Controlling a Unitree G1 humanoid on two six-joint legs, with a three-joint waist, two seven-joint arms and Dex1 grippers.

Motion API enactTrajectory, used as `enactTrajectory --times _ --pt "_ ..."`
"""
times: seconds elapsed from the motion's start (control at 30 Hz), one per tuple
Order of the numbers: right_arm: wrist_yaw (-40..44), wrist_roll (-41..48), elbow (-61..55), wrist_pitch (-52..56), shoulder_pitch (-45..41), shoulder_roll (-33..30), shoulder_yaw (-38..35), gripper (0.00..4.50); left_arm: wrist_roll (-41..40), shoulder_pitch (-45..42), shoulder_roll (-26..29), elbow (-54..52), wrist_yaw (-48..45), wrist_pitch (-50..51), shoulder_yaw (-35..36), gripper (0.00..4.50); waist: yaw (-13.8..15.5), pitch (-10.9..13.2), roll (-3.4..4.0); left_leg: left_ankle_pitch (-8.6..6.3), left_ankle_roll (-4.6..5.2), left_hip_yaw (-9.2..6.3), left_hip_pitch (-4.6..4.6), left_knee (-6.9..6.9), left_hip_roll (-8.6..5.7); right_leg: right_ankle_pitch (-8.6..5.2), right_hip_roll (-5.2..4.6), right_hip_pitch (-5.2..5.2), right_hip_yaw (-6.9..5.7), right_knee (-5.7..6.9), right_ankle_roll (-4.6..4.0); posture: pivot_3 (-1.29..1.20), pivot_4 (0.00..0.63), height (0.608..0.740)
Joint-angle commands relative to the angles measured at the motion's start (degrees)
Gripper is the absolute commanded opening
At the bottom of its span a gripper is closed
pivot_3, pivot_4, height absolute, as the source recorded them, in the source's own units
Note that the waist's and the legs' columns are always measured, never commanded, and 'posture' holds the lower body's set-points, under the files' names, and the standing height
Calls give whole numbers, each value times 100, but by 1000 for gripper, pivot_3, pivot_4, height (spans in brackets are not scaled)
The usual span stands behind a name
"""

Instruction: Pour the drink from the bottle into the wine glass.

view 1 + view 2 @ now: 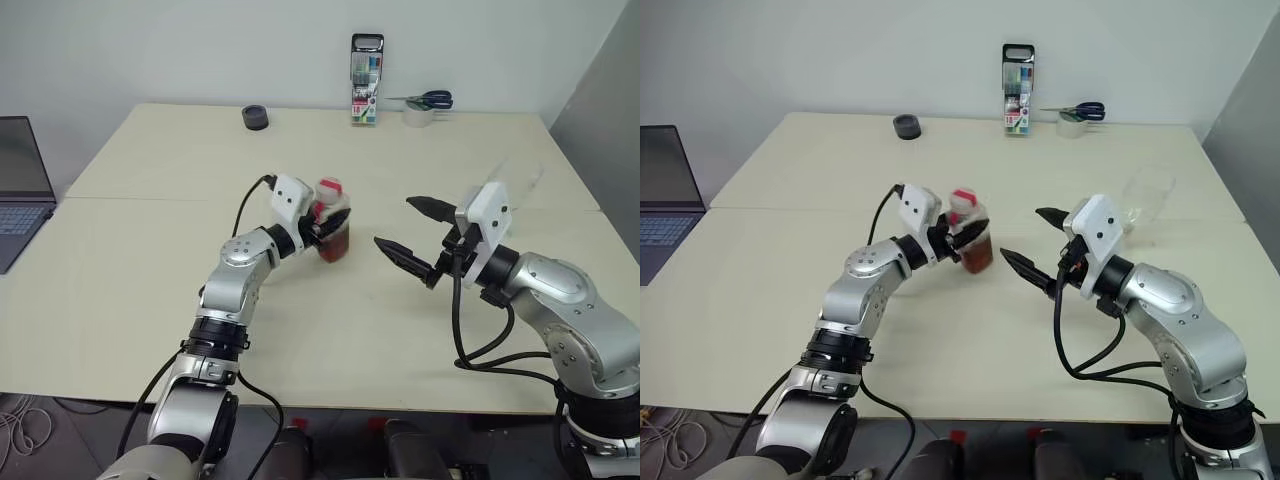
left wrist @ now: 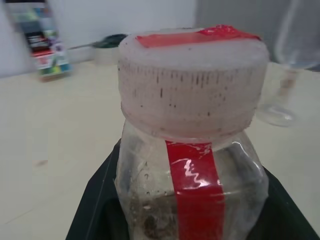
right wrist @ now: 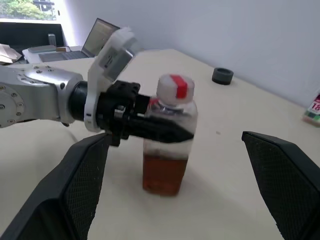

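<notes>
- At the far left edge, well apart from the bottle, a dark open laptop point(image 1: 20, 190) sat beside the cream-coloured table point(image 1: 150, 300).
- The left gripper point(image 1: 325, 228) reached in level from the left and was clamped on the small clear plastic bottle point(image 1: 331, 222) around its upper body, just under the pinkish-white cap with its red strip.
- That bottle was upright near the middle of the table, its foot just off the tabletop, with the reddish-brown translucent drink point(image 3: 164, 172) filling its lower part.
- Behind the bottle, near the back edge, lay a small dark round roll point(image 1: 255, 117); further right stood an upright pack of coloured markers point(image 1: 366, 80), then blue-handled scissors point(image 1: 430, 99) resting on a roll of tape.
- To the right of the bottle, the right gripper point(image 1: 410, 230) hung level with its black fingers spread wide, empty, pointing toward the bottle and clear of it.
- Furthest right of the bottle, behind that gripper, stood the clear stemmed wine glass point(image 1: 1147, 197), upright.
</notes>
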Motion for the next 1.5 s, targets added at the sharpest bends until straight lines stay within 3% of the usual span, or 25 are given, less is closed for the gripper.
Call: enactTrajectory --times 0.03,0.33,0.77,0.87,1.0,1.07,1.17,1.37,1.5 --pt "-408 87 -344 491 -410 95 64 4500 -152 -310 168 -208 -1011 -272 -277 1815 -7 1 1 0 1 -3 1 0 0 -1 1 0 -2 2 -2 0 150 740" --pt "-1113 -479 33 694 -948 657 686 4500 -93 -741 49 393 -1861 -687 -498 1815 3 1 2 -3 6 -24 -7 2 -7 -3 -1 0 -17 4 -6 0 150 740" --pt "-1188 -744 304 531 -847 973 645 4500 -31 -746 -16 515 -2030 -834 -446 1815 -1 1 2 -1 6 -70 -10 1 -44 -3 -32 1 -21 6 -6 0 150 740" --pt "-1142 -710 364 540 -825 991 644 3866 -31 -742 1 512 -2034 -844 -433 1815 -3 1 2 -1 6 -74 -10 1 -45 -3 -32 1 -22 7 -6 0 150 740" --pt "-985 -694 436 478 -783 964 650 2466 -40 -742 13 496 -2036 -836 -418 1815 -4 1 2 -1 7 -75 -10 1 -45 -3 -32 1 -22 7 -6 0 150 740" --pt "-831 -687 497 347 -780 941 636 1882 -54 -731 20 477 -2050 -818 -415 1815 -4 1 2 -1 7 -75 -10 1 -46 -3 -32 1 -23 7 -6 0 150 740" --pt "-187 -815 792 -267 -901 598 721 1888 -117 -726 64 439 -2171 -748 -424 1814 -5 1 2 -1 8 -75 -10 1 -47 -3 -32 2 -23 7 -6 0 150 740" --pt "2305 -648 2012 -1472 -1553 -686 831 1888 -219 -738 372 265 -2960 -676 -555 1814 -31 6 8 -10 24 -56 -9 2 -49 -3 -32 4 -29 5 -5 0 150 740" --pt "2730 -435 2691 -1228 -2094 -815 774 1888 -256 -755 449 128 -3082 -645 -571 1812 -97 9 12 -9 25 -56 -8 2 -45 -3 -30 4 -32 7 -6 0 150 740"
